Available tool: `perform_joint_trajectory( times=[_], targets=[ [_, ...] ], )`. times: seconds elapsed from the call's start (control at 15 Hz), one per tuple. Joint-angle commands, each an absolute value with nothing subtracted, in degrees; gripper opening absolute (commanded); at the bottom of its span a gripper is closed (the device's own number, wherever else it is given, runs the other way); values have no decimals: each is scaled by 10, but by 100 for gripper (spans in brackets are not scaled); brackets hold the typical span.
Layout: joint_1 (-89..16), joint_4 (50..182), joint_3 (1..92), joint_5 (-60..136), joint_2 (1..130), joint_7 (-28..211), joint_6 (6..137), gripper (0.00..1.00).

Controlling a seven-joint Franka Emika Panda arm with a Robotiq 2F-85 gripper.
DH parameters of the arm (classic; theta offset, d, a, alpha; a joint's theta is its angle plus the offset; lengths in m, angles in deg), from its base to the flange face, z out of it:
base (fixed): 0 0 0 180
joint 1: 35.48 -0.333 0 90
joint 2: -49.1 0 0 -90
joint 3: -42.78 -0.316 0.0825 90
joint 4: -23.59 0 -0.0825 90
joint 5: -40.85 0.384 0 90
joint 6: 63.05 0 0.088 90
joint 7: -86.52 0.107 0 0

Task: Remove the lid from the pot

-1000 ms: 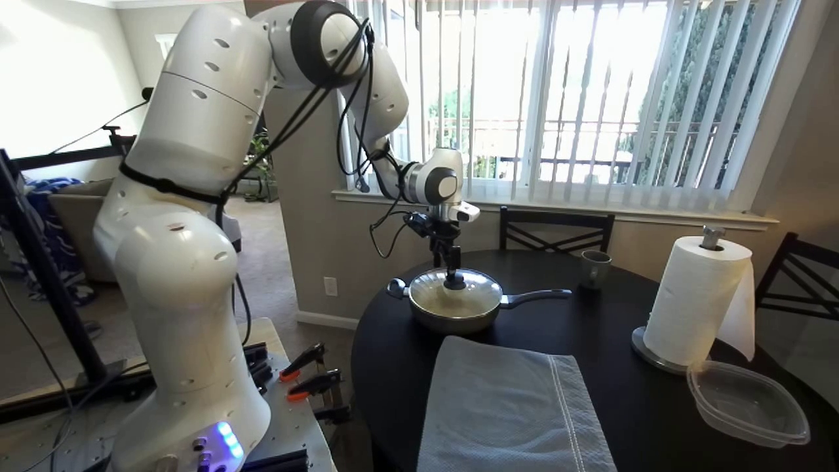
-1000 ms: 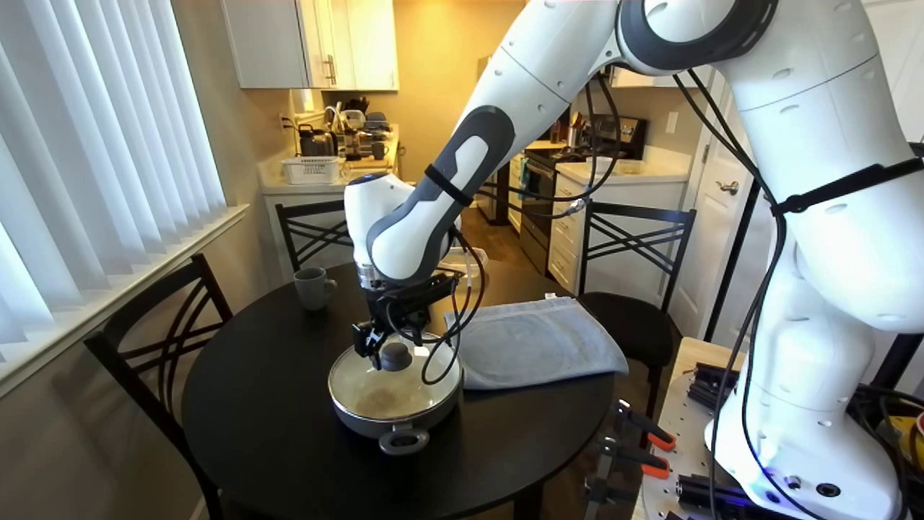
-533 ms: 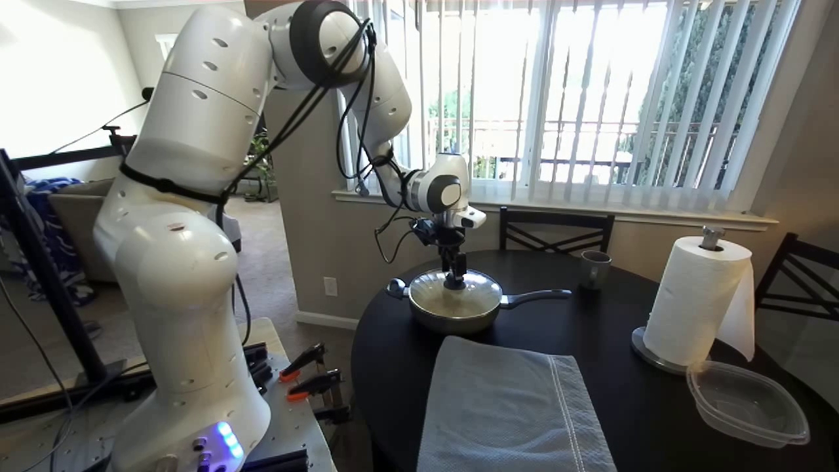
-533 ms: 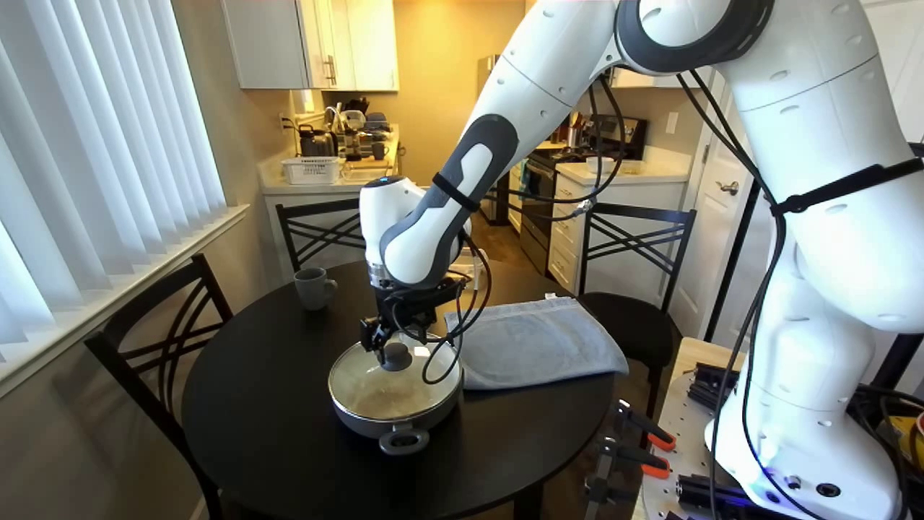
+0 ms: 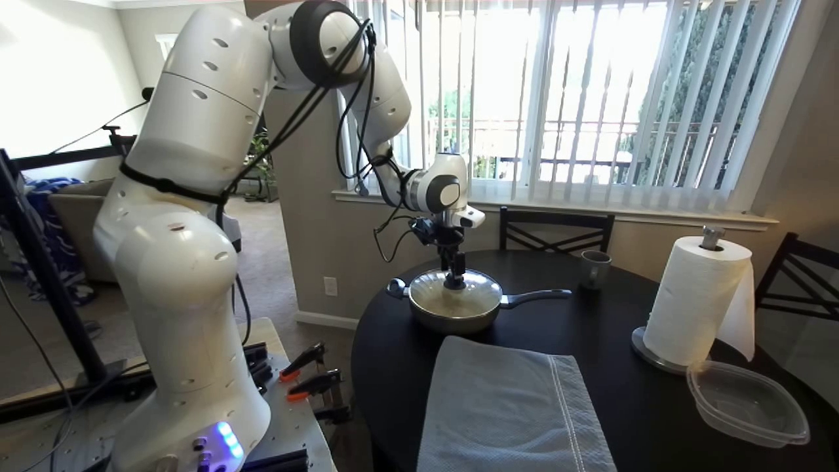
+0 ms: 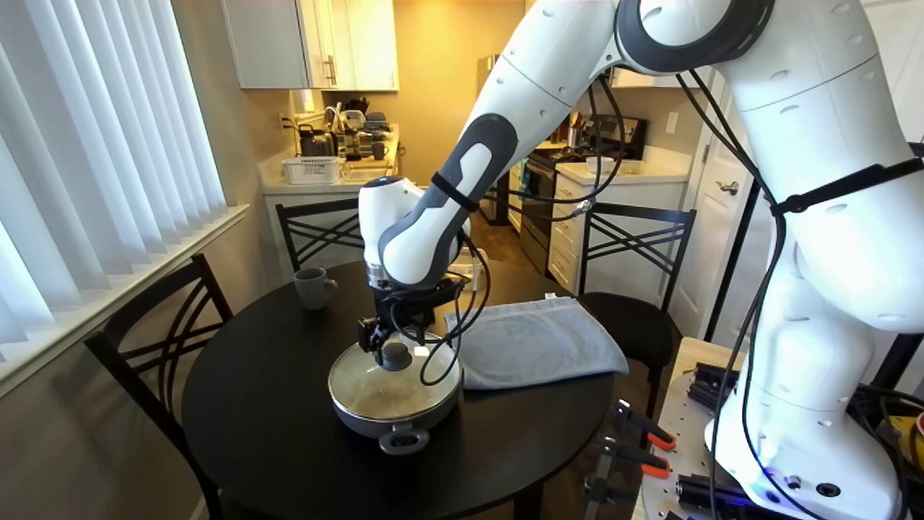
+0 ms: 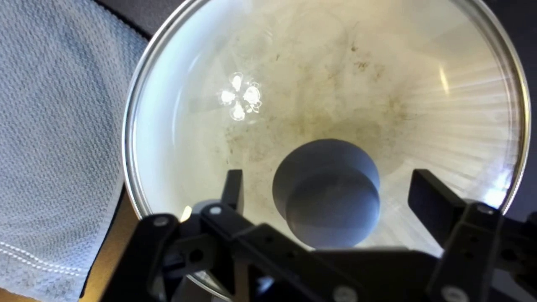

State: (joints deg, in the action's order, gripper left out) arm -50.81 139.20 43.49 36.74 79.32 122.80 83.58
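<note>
End effector (image 7: 329,191) shifted; fingers (image 7: 434,205) apart astride knob (image 7: 332,209); lid (image 7: 310,100) partly hidden, cut off in wrist view.

- Glass lid (image 7: 319,105): was clear, with silver rim; its knob (image 6: 395,357) was dark grey.
- Pan (image 6: 439,414): was grey outside, cream with brown marks inside.
- Gripper (image 7: 327,188): was black.
- Towel (image 5: 505,406): was blue-grey, with double white stitching.
- Dining table (image 6: 274,390): was black.
- Mug (image 6: 310,289): was grey.

Bright window (image 5: 593,78), vertical blinds (image 6: 108,137), beige wall (image 5: 314,242), black table (image 5: 609,347), black chairs (image 6: 635,328); white cabinets (image 6: 278,43)
</note>
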Motion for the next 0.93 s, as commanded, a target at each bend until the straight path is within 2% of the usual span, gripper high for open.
perform_joint_trajectory(
  times=[0.0,0.73,0.8,0.87],
  targets=[
    [-507,1391,432,384,798,1219,851,100],
    [-505,1354,433,388,831,1211,845,100],
    [-504,1352,432,389,832,1210,844,91],
    [-505,1350,433,389,835,1210,844,73]
  ],
)
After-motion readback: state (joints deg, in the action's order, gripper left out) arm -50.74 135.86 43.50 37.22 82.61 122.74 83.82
